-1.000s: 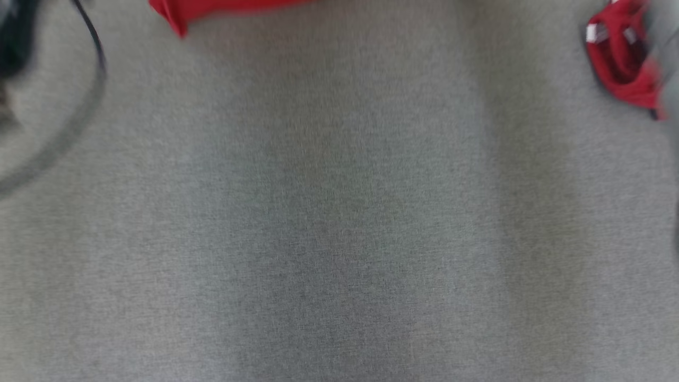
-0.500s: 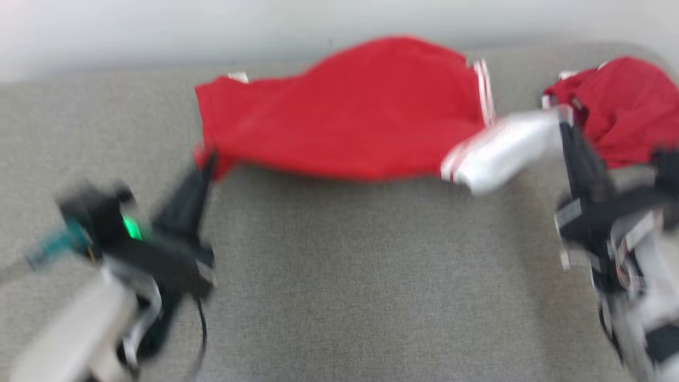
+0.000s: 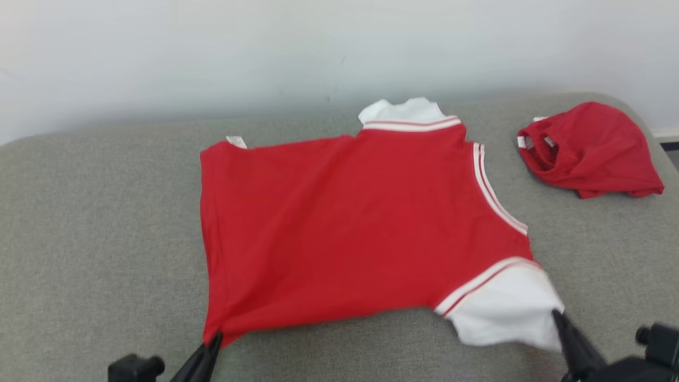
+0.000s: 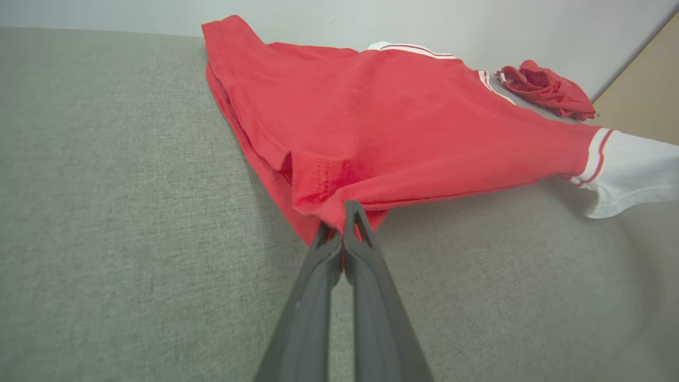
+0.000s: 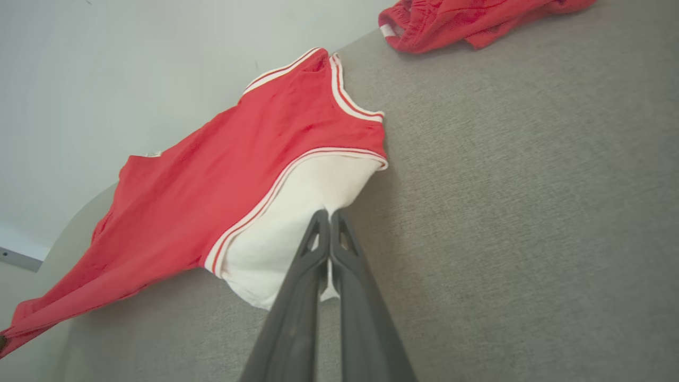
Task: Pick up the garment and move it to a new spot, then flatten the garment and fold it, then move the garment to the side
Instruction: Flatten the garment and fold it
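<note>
The garment is a red shirt with white sleeves and a white collar, spread across a grey padded surface. My left gripper is shut on its red hem corner at the near left; in the left wrist view the left gripper pinches bunched red cloth. My right gripper is shut on the white sleeve at the near right. In the right wrist view the right gripper clamps the sleeve's white edge. The near edge of the shirt is lifted slightly between the two grips.
A second crumpled red garment lies at the far right of the grey surface, also the red heap in the right wrist view. A pale wall rises behind. The surface's right edge drops off beyond the heap.
The head camera has swung up from the bare grey surface to the whole shirt. The shirt now lies more spread out and stretched between both shut grippers than half a second ago.
</note>
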